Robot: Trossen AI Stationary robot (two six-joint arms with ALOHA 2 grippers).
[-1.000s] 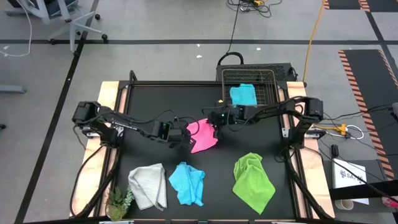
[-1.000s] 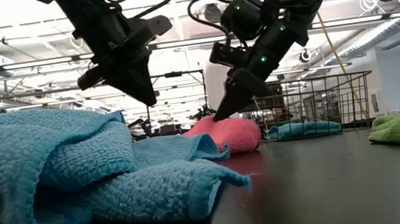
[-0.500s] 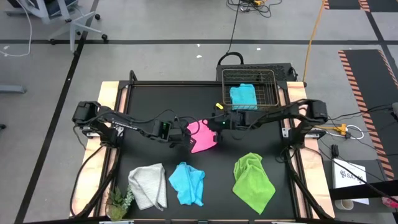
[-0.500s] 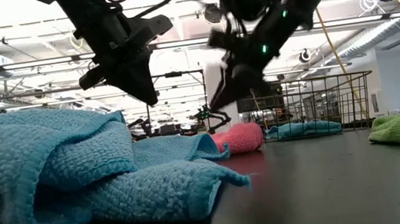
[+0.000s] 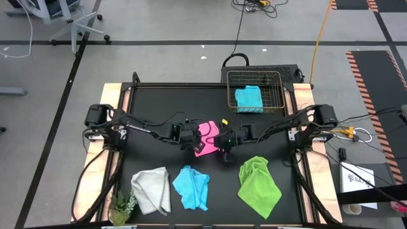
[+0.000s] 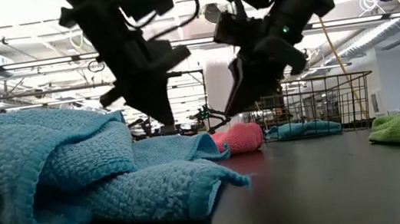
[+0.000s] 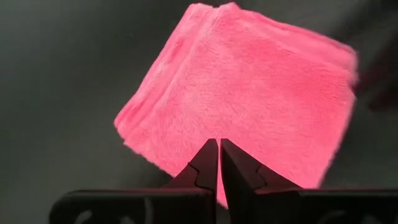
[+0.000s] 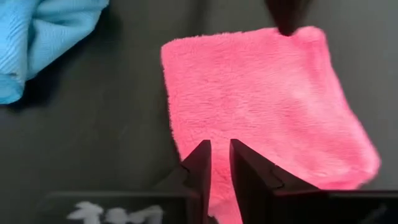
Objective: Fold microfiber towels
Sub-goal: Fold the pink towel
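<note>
Pink towel (image 5: 207,137) mid-bench, folded to a neat square, lying flat between the two arms. Left end effector (image 5: 194,141) just beside the towel's left edge, fingers pinched together with only a sliver between them (clear in the left wrist view, tips (image 7: 219,163) over the pink edge (image 7: 249,93)), nothing gripped. Right end effector (image 5: 224,147) at the towel's right corner, fingers (image 8: 200,160) slightly parted, a narrow gap showing, nothing visibly held between them; pink cloth (image 8: 261,93) spread beyond the tips. Both tools hanging above the towel in the low view, left (image 6: 164,120) and right (image 6: 234,104), the pink bundle (image 6: 238,138) low on the bench behind.

Along the near edge of the black bench (image 5: 159,102): white-grey towel (image 5: 152,188) crumpled at the left, blue towel (image 5: 192,187) bunched next to it, lime towel (image 5: 259,183) heaped well to the right. Second blue towel (image 5: 248,98) folded inside the wire basket (image 5: 230,89) at the far edge. Small plant (image 5: 122,207) at the near-left corner, touching the white-grey towel.
</note>
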